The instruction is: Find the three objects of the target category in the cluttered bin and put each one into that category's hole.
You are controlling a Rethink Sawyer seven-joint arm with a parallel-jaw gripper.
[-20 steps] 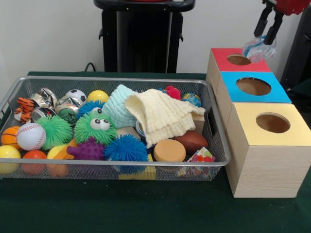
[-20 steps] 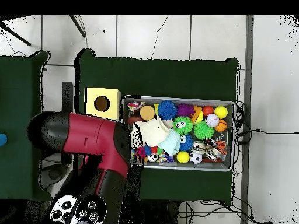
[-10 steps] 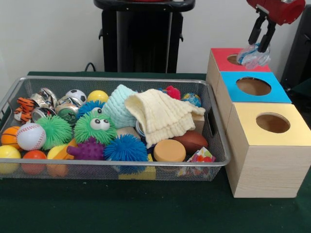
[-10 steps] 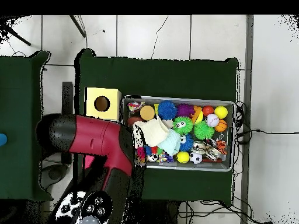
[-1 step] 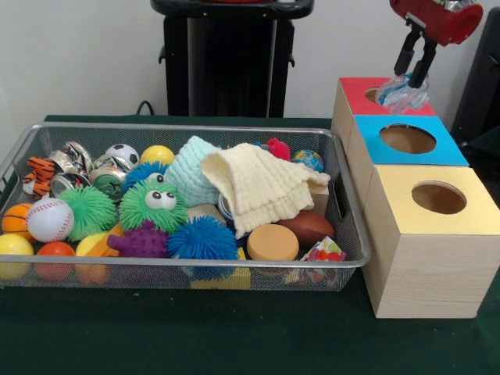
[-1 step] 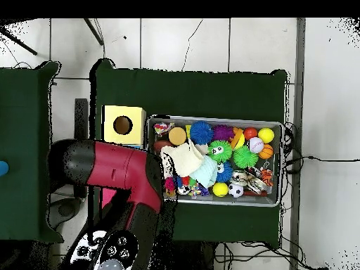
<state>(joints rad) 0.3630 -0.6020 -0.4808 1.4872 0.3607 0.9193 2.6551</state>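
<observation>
In the front view my gripper (image 5: 409, 76) hangs at the top right, shut on a crumpled clear-and-blue plastic piece (image 5: 401, 94). The piece sits right over the hole of the red-topped box (image 5: 361, 91), partly covering it. The wire mesh bin (image 5: 349, 205) to the left holds balls, spiky toys and cloths. From overhead, the red arm (image 6: 116, 169) covers the red and blue boxes and hides the gripper.
A blue-topped box (image 5: 408, 139) and a yellow-topped box (image 5: 437, 198), each with a round hole, stand in a row in front of the red one. A cream cloth (image 5: 262, 186) drapes over the bin's right half. Green cloth (image 5: 234, 336) covers the table.
The gripper carried the plastic piece left and down from above the red box's far edge onto its hole. The arm swung slightly in the overhead view.
</observation>
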